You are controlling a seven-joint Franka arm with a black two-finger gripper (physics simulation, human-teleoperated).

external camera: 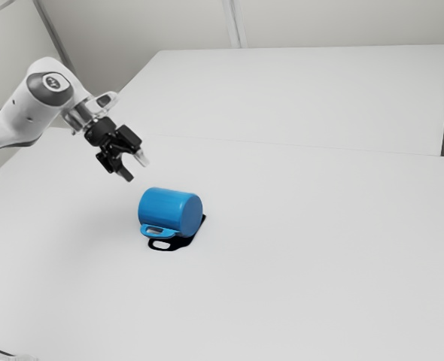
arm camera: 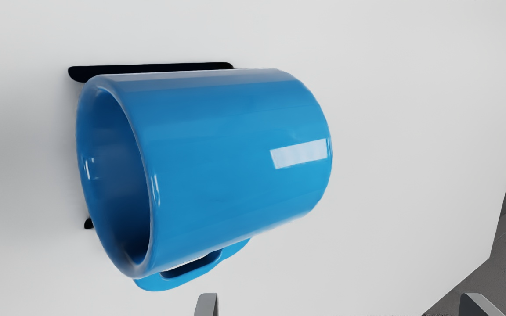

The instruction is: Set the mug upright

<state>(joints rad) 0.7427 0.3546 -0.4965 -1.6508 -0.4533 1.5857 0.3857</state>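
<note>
My black gripper (external camera: pixel 137 168), fingers spread apart, hangs over the smooth white table (external camera: pixel 305 256); just to the exterior view's right, a glossy blue cylindrical mug (external camera: pixel 164 209) lies sideways, its looped handle (external camera: pixel 166 235) on the near side.

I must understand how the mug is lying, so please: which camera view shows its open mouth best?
The wrist view: it looks into the open mouth of the mug, showing rim and inner wall. In the exterior view the mouth is turned away; that view shows the mug's side, closed base and handle.
</note>
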